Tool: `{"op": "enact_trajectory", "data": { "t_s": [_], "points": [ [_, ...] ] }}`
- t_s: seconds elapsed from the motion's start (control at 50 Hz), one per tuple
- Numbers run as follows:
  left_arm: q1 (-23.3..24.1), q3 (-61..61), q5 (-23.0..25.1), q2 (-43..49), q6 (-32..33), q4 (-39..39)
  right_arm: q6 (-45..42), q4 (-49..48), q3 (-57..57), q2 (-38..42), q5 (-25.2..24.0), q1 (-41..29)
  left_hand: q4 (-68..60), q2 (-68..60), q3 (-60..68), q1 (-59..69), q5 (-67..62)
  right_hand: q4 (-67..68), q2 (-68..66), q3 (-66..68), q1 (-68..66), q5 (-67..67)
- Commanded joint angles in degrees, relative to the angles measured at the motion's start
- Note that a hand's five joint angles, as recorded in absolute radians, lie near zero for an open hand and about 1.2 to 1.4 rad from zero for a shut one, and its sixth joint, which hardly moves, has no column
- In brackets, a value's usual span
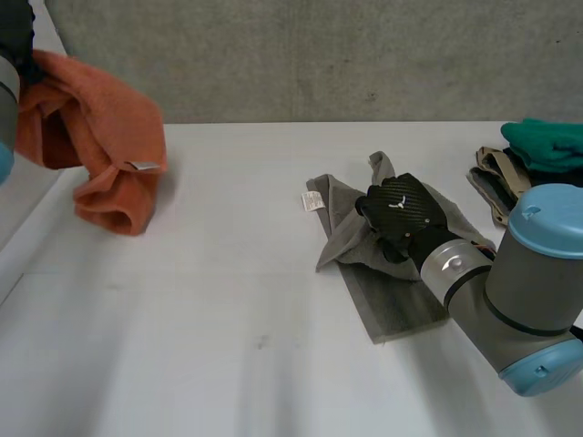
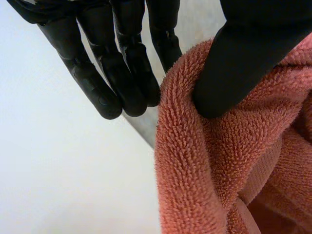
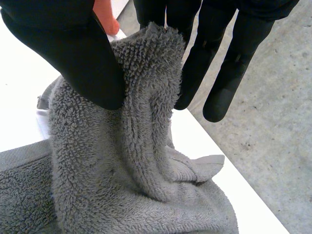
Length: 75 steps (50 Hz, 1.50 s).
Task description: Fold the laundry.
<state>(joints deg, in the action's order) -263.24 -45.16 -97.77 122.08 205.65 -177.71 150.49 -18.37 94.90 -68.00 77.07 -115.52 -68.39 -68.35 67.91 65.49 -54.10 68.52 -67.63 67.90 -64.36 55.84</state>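
So the right hand was planted on the grey towel, which sat crumpled toward the right edge of the table, about halfway between the near and far edges. In the right wrist view, a raised ridge of that towel was squeezed between the thumb and the straight fingers, so it had a proper pinch on the cloth. The towel's little white tag stuck out on the side facing the table's middle.

Over at the far left corner, the orange towel hung bunched up off the left arm, its lower end resting on the table or just above it, I couldn't tell which. The left hand had its thumb dug into a fold of the orange terry with the fingers straight on the other side of that fold. I'd call that a grip too.

At the far right corner lay a green cloth on top of a beige one, well apart from both hands.
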Motion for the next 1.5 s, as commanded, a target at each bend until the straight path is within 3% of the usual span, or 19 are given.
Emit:
{"op": "enact_trajectory", "data": {
  "t_s": [0.02, 0.06, 0.08, 0.1, 0.12, 0.16, 0.32, 0.46, 0.52, 0.7, 0.72, 0.74, 0.8, 0.9, 1.1, 1.24, 1.3, 1.42, 1.5],
  "points": [
    [-1.58, 7.53, 0.48, 12.03, 2.29, 4.04, -0.03, -0.09, 0.02, 0.06, 0.01, -0.05, -11.61, -11.65, 12.09, 14.51, -15.9, 11.48, -12.37, 12.1, -15.64, 14.16],
    [-1.67, 9.12, 0.65, 16.07, 2.65, 3.69, -0.03, -0.18, 0.02, 0.06, 0.01, -0.14, -11.61, -11.65, 12.09, 14.51, -15.9, 11.48, -12.37, 12.1, -15.64, 14.16],
    [-1.75, 9.56, 0.74, 17.39, 2.82, 3.6, -0.03, -0.18, -0.07, 0.06, 0.1, -0.14, -5.46, -5.51, 5.95, 8.36, -9.76, 11.48, -12.37, 12.1, -15.64, 14.16],
    [-1.75, 9.91, 0.83, 18.8, 3.08, 3.33, 0.06, -0.18, -0.07, 0.06, 0.1, -0.23, 5.25, 5.21, -4.77, -2.36, 0.96, 11.48, -12.37, 12.1, -15.64, 14.16],
    [-1.84, 10.61, 1.09, 20.73, 3.7, 3.16, 0.15, -0.18, -0.07, 0.06, 0.1, -0.32, 33.84, 33.79, -33.36, -30.94, 29.55, 11.48, -12.37, 12.1, -15.64, 14.16],
    [-1.75, 11.14, 1.53, 21.89, 4.75, 3.24, 0.06, -0.18, -0.15, -0.12, 0.19, -0.49, 58.39, 58.35, -57.91, -55.49, 54.1, 11.48, -12.37, 12.1, -15.64, 14.16],
    [0.7, 5.01, 3.02, 15.22, 5.73, 5.0, 0.24, -0.26, -0.59, -1.7, 0.8, -1.11, 58.39, 58.35, -57.91, -55.49, 54.1, 11.48, -12.37, 12.1, -15.64, 14.16],
    [8.51, -13.16, 11.1, 1.96, 0.64, 5.7, 1.38, -0.26, -2.52, -3.37, 0.89, -3.13, 58.39, 58.35, -57.91, -55.49, 54.1, 11.48, -12.37, 12.1, -15.64, 14.16],
    [10.81, -18.54, 12.16, -1.39, -0.43, 5.18, 2.78, 0.09, -3.67, -2.93, 0.45, -4.88, 58.39, 58.35, -57.91, -55.49, 54.1, 11.48, -12.37, 12.1, -15.64, 14.16],
    [13.8, -28.49, 11.29, -9.13, -3.33, -0.09, 3.67, 0.26, -11.22, 7.95, 0.01, -14.46, 58.39, 58.35, -57.91, -55.49, 54.1, 11.48, -12.37, 12.1, -15.64, 14.16],
    [14.06, -29.02, 11.29, -9.57, -3.68, -0.1, 2.62, 2.53, -13.06, 10.14, 0.8, -15.42, 58.39, 58.35, -57.91, -55.49, 54.1, -14.85, 13.96, -14.24, 10.69, -12.18],
    [14.24, -29.19, 11.29, -9.84, -3.77, -0.01, 2.09, 4.2, -13.94, 11.12, 1.41, -15.87, 58.39, 58.35, -57.91, -55.49, 54.1, -28.94, 28.05, -28.32, 24.78, -26.26],
    [14.94, -29.55, 11.29, -10.45, -4.47, 0.34, 1.55, 10.69, -17.02, 11.58, 4.92, -15.18, 58.39, 58.35, -57.91, -55.49, 54.1, -58.09, 57.2, -57.47, 53.93, -55.42],
    [16.79, -29.29, 11.55, -11.16, -6.05, 1.4, 6.64, 14.32, -18.61, 6.93, 8.45, -9.56, 58.39, 58.35, -57.91, -55.49, 54.1, -58.52, 57.63, -57.9, 54.36, -55.84],
    [24.17, -25.6, 11.29, -7.91, -5.79, 1.66, 8.94, 21.96, -17.56, -3.46, 7.49, 4.68, 58.39, 58.35, -57.91, -55.49, 54.1, -58.52, 57.63, -57.9, 54.36, -55.84],
    [28.21, -20.68, 9.62, -0.35, -3.95, 4.64, 0.69, 28.3, -15.19, -0.74, 5.64, 10.66, 58.39, 58.35, -57.91, -55.49, 54.1, -58.2, 57.31, -57.58, 54.04, -55.53],
    [29.97, -18.83, 8.39, 2.46, -3.94, 7.81, -3.62, 28.04, -14.22, 1.72, 5.02, 12.34, 58.39, 58.35, -57.91, -55.49, 54.1, -52.14, 51.25, -51.52, 47.98, -49.46],
    [32.26, -19.0, 7.24, 4.48, -3.25, 8.96, -4.43, 21.99, -12.47, 7.6, 1.6, 13.74, 55.33, 55.29, -54.85, -52.44, 51.04, -36.7, 35.81, -36.08, 32.54, -34.02],
    [32.0, -20.23, 7.16, 4.31, -2.02, 7.38, -3.46, 16.46, -10.36, 9.81, 0.45, 13.66, 54.82, 54.77, -54.33, -51.92, 50.52, -34.46, 33.57, -33.85, 30.3, -31.79]
  ]
}}
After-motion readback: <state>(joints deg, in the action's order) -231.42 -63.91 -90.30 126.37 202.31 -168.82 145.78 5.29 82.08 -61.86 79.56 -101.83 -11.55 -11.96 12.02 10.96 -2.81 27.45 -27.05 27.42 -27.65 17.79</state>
